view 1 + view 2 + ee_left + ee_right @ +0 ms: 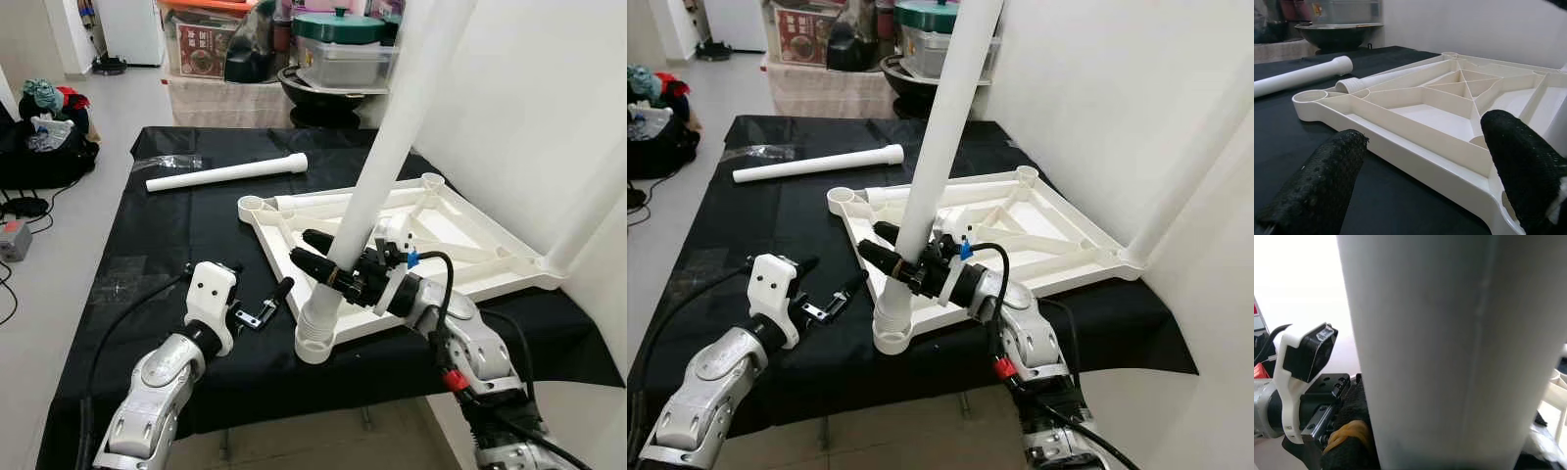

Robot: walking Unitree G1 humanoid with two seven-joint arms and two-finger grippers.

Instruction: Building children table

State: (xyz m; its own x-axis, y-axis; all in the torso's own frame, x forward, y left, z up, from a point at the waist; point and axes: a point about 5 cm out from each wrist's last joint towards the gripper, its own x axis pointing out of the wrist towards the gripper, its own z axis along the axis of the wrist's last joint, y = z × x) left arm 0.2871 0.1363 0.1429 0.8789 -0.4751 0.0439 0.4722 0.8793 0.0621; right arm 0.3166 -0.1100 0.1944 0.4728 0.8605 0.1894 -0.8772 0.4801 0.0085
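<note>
A white table top (490,257) lies upside down on the black cloth. A white leg (377,166) stands tilted in its near corner socket (315,338), and my right gripper (328,262) is shut on it low down. The right wrist view has that leg (1449,352) up close. My left gripper (263,308) is open just left of that corner, low over the cloth; in its wrist view its fingertips (1317,181) stand apart before the table top's rim (1400,142). A second leg (598,196) stands at the right corner.
A spare leg (227,173) lies on the cloth at the back left, and another (304,201) lies inside the table top. Boxes and pots (338,44) stand behind. Bags (44,127) sit on the floor at the left. A white wall (529,88) is close on the right.
</note>
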